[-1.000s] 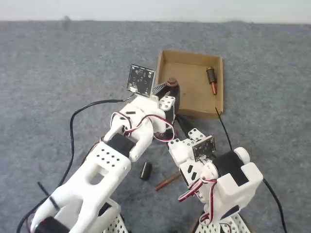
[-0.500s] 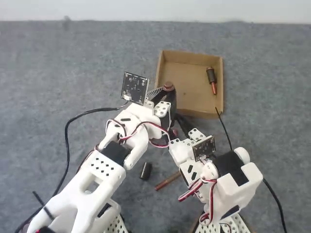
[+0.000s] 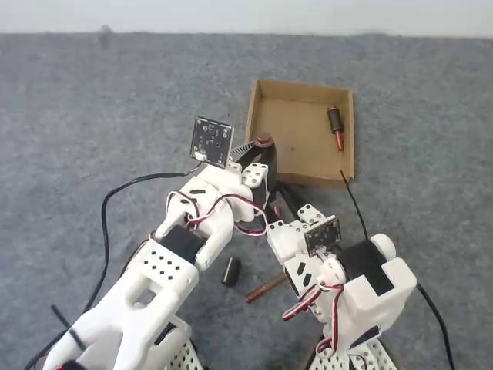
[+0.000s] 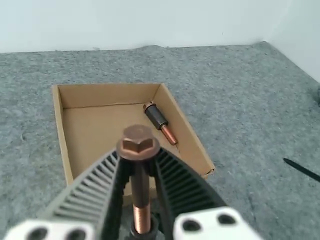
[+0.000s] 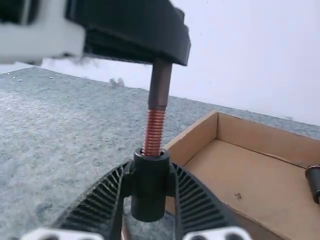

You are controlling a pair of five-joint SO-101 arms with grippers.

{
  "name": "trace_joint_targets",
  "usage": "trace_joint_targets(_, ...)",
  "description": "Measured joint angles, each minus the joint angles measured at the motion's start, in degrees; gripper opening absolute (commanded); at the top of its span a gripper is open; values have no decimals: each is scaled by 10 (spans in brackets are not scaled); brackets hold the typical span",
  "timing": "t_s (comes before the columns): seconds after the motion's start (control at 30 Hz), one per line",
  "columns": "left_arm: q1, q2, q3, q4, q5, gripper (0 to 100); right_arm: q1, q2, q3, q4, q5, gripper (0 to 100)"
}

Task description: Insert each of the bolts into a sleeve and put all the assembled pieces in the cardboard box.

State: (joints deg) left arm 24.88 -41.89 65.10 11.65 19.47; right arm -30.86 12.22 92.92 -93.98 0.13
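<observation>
left tool (image 4: 137, 154) pinching copper bolt (image 4: 140, 190) just under hex head, bolt upright. right tool (image 5: 149, 170) clamped on black sleeve (image 5: 148, 189) directly beneath, with bolt's threaded end in sleeve mouth. pair held beside near wall of cardboard box (image 3: 308, 178), above grey table (image 3: 92, 116). assembled piece (image 3: 334, 127) lies inside box. spare sleeve (image 3: 230, 270) and spare bolt (image 3: 266, 287) on table between arm bases, close together but not touching.
</observation>
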Motion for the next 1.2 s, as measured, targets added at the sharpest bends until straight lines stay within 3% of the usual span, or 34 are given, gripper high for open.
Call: trace_joint_targets(1.2, 22, -4, 97, -5, 1, 12, 1, 0, 0, 0, -2, 6)
